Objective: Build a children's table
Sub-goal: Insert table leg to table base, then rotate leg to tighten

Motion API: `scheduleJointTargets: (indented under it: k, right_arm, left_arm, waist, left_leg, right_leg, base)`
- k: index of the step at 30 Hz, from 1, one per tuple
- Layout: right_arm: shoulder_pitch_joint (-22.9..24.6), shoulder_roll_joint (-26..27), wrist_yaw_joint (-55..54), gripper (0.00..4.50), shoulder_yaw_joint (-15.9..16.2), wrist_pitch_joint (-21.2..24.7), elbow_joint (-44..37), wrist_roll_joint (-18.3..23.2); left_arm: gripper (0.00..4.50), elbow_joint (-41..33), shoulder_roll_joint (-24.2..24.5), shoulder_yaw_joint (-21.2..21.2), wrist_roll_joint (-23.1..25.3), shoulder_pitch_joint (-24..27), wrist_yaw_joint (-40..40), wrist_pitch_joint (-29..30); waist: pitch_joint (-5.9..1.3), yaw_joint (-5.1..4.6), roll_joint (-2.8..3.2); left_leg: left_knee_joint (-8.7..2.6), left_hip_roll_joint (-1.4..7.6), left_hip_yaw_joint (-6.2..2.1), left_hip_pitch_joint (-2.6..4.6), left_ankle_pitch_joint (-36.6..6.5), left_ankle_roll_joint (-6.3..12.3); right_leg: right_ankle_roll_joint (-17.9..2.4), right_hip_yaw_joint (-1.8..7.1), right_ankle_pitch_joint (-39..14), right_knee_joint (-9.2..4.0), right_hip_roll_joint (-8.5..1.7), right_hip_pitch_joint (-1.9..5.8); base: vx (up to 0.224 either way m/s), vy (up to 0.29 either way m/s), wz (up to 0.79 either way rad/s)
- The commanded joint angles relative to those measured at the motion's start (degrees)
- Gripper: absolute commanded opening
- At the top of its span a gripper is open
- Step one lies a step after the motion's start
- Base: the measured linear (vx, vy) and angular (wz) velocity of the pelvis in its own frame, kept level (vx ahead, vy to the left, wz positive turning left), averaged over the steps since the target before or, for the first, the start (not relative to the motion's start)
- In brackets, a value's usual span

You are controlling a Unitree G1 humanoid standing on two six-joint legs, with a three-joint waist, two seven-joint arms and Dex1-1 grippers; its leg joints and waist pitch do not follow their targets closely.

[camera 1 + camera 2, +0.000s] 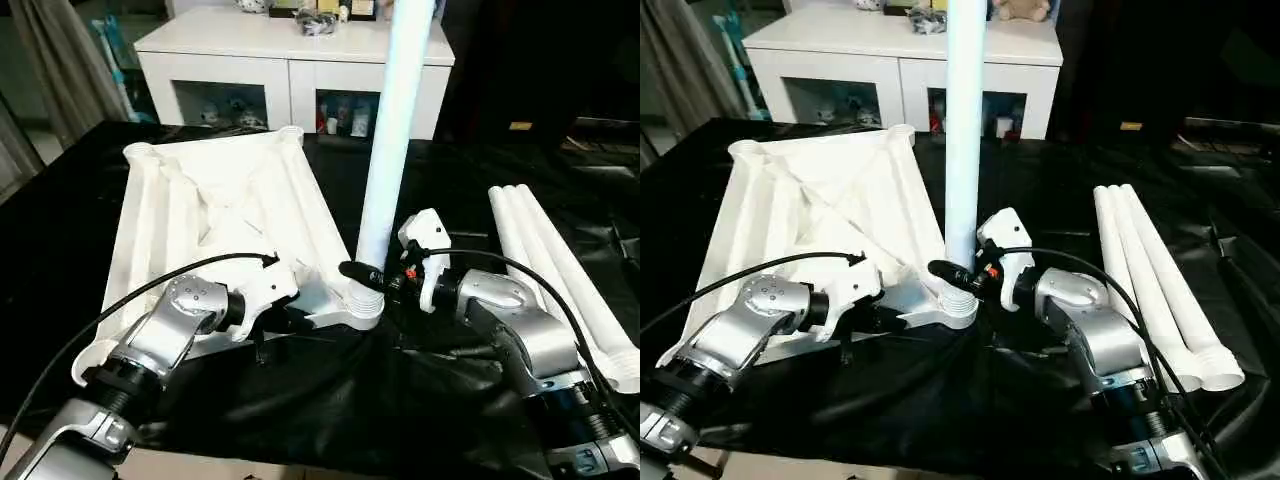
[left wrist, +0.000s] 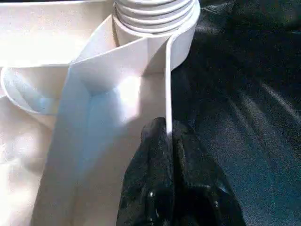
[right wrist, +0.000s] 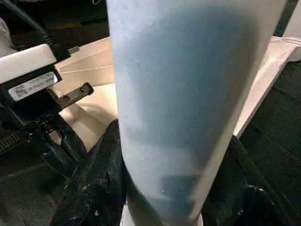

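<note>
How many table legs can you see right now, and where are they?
4. One leg stands upright in the tabletop's near corner socket, gripped by the right gripper. Three loose legs lie side by side on the robot's right.

Silver metal forearms with black ribbed joints, white wrist housings, looping black cables, black-fingered left end effector (image 1: pixel 290 322) and right end effector (image 1: pixel 362 272), small barcode label

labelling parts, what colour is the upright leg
White, same as the tabletop; the leg shows best in the left eye view.
</note>
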Motion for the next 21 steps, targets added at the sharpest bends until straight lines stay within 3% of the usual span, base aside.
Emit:
scheduleJointTargets:
  k: [1,8,17,20,21]
  right_arm:
    - [3.9,-1.0,0.6,1.83,2.7,2.5,5.0,-1.9]
    - [4.9,-1.0,0.1,1.83,1.6,1.5,5.4,-2.1]
    - [5.4,-0.8,-0.8,1.83,2.0,0.5,5.9,-3.2]
    - [5.1,1.1,-4.8,1.83,1.5,-0.1,7.5,-4.4]
    - [4.3,3.2,-9.0,1.83,0.9,-0.6,9.6,-5.6]
  left_arm:
    - [0.0,2.2,1.9,0.9,1.9,-0.2,1.3,0.8]
    - [0.0,2.7,2.7,1.1,1.8,-0.5,0.0,0.6]
    - [0.0,2.7,3.2,0.8,2.3,-0.4,-0.6,0.4]
    - [0.0,3.4,2.6,0.5,3.0,-0.5,0.9,0.8]
    - [0.0,4.3,1.2,0.5,3.8,-0.9,3.4,2.1]
  waist:
    - [-1.62,-0.04,0.49]
    - [-1.56,0.17,0.95]
    - [-1.57,0.14,0.86]
    - [-1.49,0.06,0.78]
    - [-1.36,-0.08,0.85]
  left_leg:
    - [-5.31,3.87,-2.05,1.14,-23.0,-3.39]
    - [-5.34,3.82,-2.07,1.31,-23.9,-3.38]
    - [-5.47,3.91,-2.08,1.33,-24.1,-3.42]
    - [-5.54,3.87,-2.08,1.29,-24.4,-3.47]
    - [-5.58,3.73,-2.13,1.44,-25.4,-3.84]
  right_leg:
    - [-9.0,3.14,-16.0,-6.0,-5.24,0.01]
    - [-9.2,3.19,-17.9,-6.23,-5.26,0.1]
    - [-9.3,3.17,-17.6,-6.18,-5.19,0.05]
    - [-9.1,3.17,-18.4,-6.24,-5.19,-0.04]
    - [-8.6,3.19,-21.0,-6.46,-5.27,-0.29]
  base:
    - [0.0,0.0,0.0]
    - [0.0,0.0,0.0]
    - [0.0,0.0,0.0]
    - [0.0,0.0,0.0]
    - [0.0,0.0,0.0]
